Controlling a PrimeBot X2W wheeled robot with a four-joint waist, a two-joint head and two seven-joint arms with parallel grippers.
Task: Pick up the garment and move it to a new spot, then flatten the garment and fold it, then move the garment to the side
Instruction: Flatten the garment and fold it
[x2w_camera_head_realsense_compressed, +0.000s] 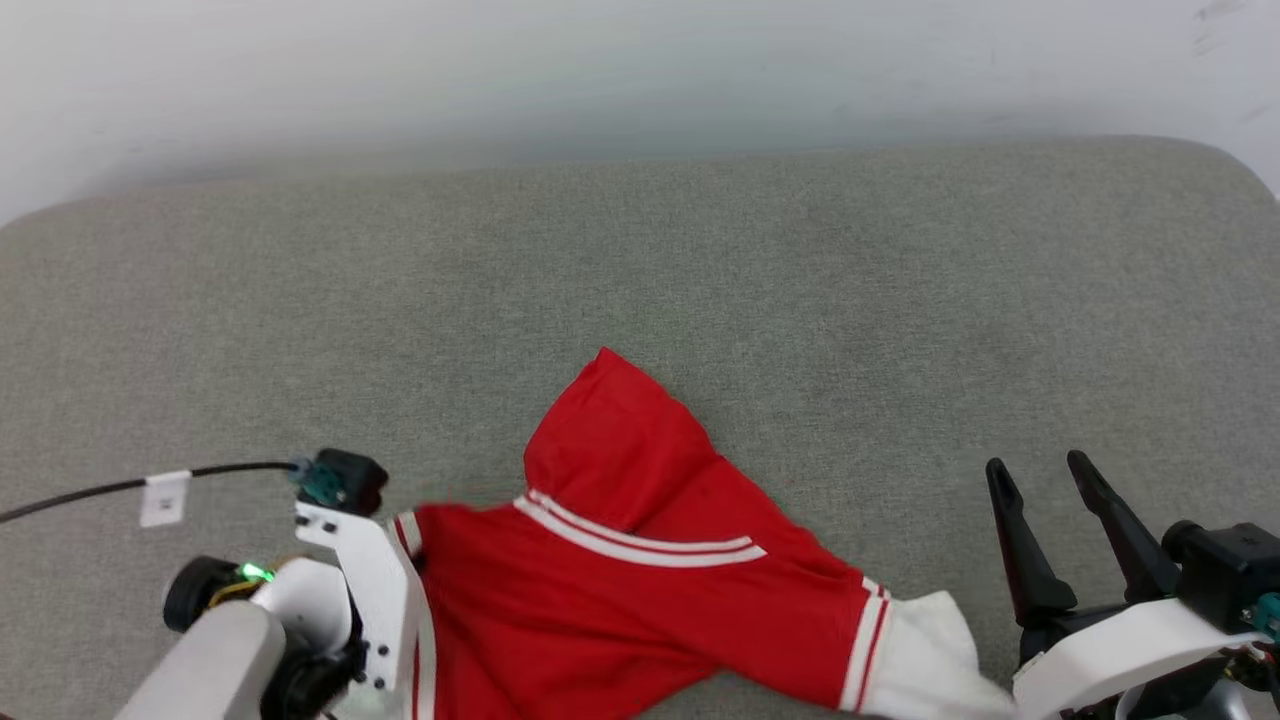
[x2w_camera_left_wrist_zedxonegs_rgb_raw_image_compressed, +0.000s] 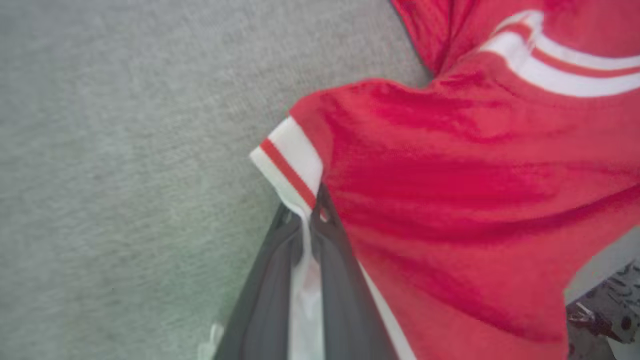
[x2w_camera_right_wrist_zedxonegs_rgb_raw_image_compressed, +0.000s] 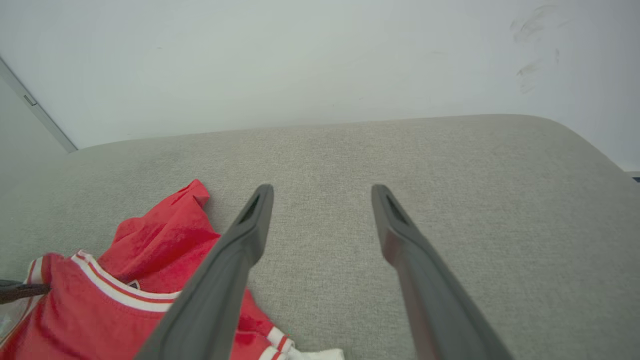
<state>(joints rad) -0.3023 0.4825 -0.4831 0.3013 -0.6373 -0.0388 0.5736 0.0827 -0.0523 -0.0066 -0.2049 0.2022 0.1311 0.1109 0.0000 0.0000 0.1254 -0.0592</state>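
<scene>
Head view: the garment (x2w_camera_head_realsense_compressed: 640, 590) lay at lower centre.
Its long axis ran left-right, a red corner pointing up-frame; left gripper (x2w_camera_left_wrist_zedxonegs_rgb_raw_image_compressed: 306, 206) clamped its striped sleeve edge, right gripper (x2w_camera_head_realsense_compressed: 1037, 462) stood spread, empty.

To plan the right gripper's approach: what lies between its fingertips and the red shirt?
Just bare grey cushion, as the head view shows, between the open right gripper and the shirt.
</scene>
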